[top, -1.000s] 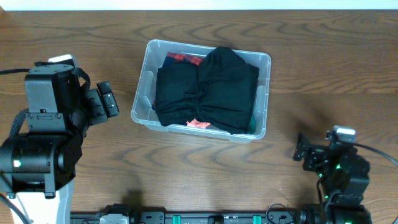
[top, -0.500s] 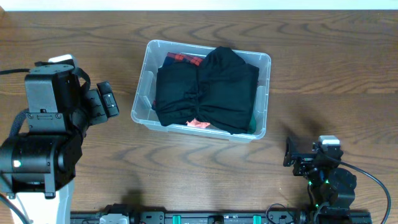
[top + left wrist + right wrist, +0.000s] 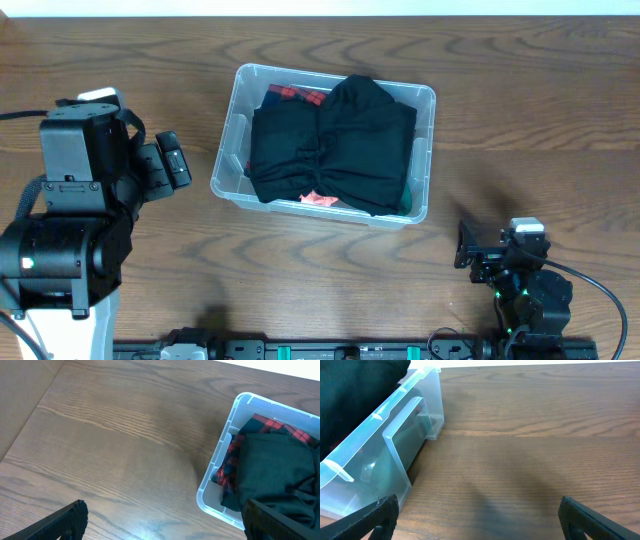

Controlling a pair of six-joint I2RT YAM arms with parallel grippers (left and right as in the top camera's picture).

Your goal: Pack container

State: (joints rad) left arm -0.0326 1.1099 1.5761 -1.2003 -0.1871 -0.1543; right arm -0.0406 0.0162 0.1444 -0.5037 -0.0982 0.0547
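Nearest, the right hand (image 3: 480,522) hangs low over the desk (image 3: 520,120), spread wide and empty. The left hand (image 3: 165,525) is likewise spread, holding nothing. Beyond, between them, stands the container (image 3: 229,165), heaped with black clothing (image 3: 335,140). Its clear walls are probably stiff but slick and its load soft and light, so the rolled rim looks the best hold.

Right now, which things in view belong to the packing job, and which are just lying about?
Job: clear plastic container; in it a black garment, a red plaid garment, a coral item; left gripper and right gripper, both open, apart from it.
Lying about: no loose item seen; only the wooden table.
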